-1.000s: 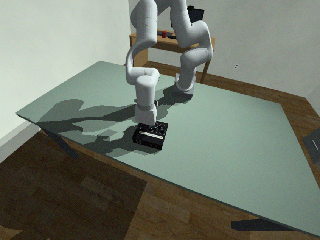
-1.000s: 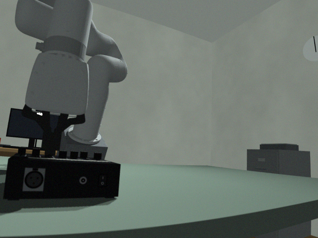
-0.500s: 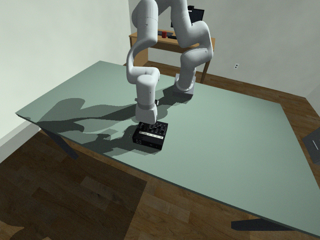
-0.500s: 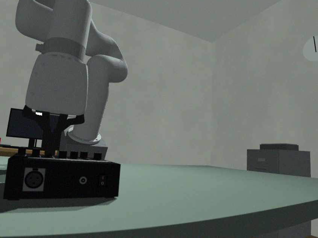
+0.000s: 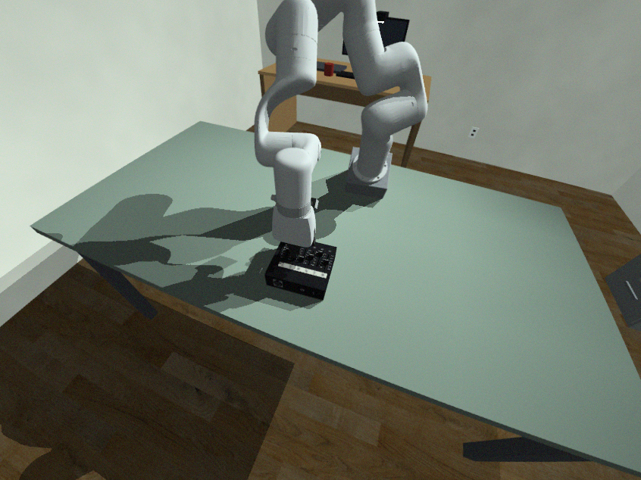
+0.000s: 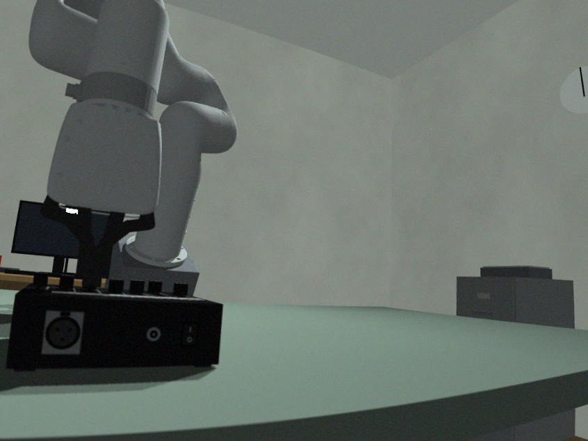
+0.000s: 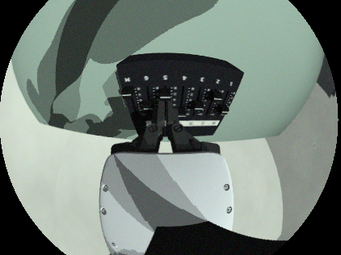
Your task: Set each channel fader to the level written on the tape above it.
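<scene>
The black lighting desk (image 5: 292, 284) (image 6: 122, 334) (image 7: 182, 65) stands on its feet on the green table (image 5: 454, 266) (image 6: 343, 352) (image 7: 263, 24), near the front left edge. Its top carries a row of several fader caps (image 6: 137, 286) (image 7: 199, 110) and a pale tape strip (image 5: 302, 272) (image 7: 199, 123). The written levels are too small to read. My gripper (image 5: 297, 249) (image 6: 90, 284) (image 7: 165, 106) is shut, with nothing between the fingers. Its closed fingertips stand down on the desk top in the track of a fader near the left end of the row.
The arm's base (image 5: 367, 180) is bolted to the table behind the desk. A wooden side table with a monitor (image 5: 393, 29) stands at the back wall. A grey filing cabinet (image 6: 515, 295) stands beyond the table's right side.
</scene>
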`<state>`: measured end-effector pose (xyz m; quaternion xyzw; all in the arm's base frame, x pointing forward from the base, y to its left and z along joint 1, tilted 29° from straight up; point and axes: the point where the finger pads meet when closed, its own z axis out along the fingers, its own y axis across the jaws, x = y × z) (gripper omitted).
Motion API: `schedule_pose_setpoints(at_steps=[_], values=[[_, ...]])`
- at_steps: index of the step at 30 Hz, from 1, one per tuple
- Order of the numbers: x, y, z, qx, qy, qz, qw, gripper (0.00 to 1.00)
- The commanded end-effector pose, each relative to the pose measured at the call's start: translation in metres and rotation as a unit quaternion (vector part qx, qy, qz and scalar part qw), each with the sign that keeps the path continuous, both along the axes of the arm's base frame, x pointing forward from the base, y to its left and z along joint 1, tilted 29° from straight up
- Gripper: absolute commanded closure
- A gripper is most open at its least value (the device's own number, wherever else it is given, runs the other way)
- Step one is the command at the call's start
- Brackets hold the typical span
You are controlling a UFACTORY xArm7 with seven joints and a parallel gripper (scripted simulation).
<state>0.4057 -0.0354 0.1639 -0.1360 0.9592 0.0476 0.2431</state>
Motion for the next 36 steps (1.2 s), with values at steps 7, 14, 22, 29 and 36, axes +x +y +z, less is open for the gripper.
schedule_pose_setpoints(at_steps=[7, 14, 22, 29, 36], values=[[0.0000, -0.0005, 0.0006, 0.000, -0.001, 0.000, 1.000, 1.00], [0.0000, -0.0005, 0.0006, 0.000, -0.001, 0.000, 1.000, 1.00], [0.0001, -0.0005, 0.0007, 0.000, -0.001, 0.000, 1.000, 1.00], [0.0016, -0.0001, 0.0015, 0.000, -0.001, 0.000, 1.000, 1.00], [0.0047, 0.0008, 0.0033, 0.000, -0.001, 0.000, 1.000, 1.00]])
